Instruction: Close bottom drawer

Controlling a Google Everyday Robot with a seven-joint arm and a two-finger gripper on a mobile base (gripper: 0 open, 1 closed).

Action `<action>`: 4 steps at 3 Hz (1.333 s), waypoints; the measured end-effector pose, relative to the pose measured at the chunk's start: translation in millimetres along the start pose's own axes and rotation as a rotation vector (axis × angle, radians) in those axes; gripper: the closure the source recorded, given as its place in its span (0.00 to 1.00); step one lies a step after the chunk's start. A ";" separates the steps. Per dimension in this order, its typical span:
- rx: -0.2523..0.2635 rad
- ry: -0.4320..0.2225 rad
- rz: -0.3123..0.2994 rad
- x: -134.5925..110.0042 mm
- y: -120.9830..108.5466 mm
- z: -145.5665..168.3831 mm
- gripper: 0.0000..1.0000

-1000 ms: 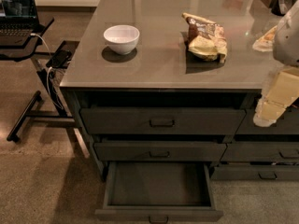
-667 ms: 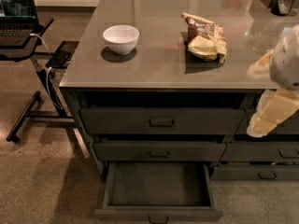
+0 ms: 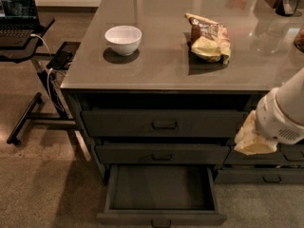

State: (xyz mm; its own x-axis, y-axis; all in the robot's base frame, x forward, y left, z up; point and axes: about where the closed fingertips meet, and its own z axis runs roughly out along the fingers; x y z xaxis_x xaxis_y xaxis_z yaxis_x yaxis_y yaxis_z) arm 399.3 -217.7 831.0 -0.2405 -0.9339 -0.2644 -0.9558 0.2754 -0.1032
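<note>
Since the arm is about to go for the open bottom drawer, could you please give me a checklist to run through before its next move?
1. Target found: the bottom drawer stands pulled out, lowest of the stack: ok.
2. Nothing inside to jam it: its interior shows bare: ok.
3. The top drawer and middle drawer shut, out of the way: ok.
4. The gripper lined up with the drawer's front: it hangs right of the stack, level with the middle drawer: not ok.
5. The floor just before the drawer's front free: that strip lies below the picture's edge: cannot tell.

tool [image 3: 250, 139] rt of bottom drawer [image 3: 161, 194]; front unblocked
</note>
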 end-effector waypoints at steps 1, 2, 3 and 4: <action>0.011 0.008 -0.006 -0.4 1.4 -6.2 0.88; 0.044 -0.006 0.016 -4.9 -2.4 -33.6 1.00; 0.025 -0.083 0.073 0.9 4.8 -2.1 1.00; 0.024 -0.083 0.073 0.5 5.4 -0.8 1.00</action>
State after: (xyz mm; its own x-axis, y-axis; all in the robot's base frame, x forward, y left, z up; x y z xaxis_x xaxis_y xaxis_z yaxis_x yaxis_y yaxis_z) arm 393.8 -216.8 831.1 -0.2937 -0.8892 -0.3508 -0.9316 0.3485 -0.1032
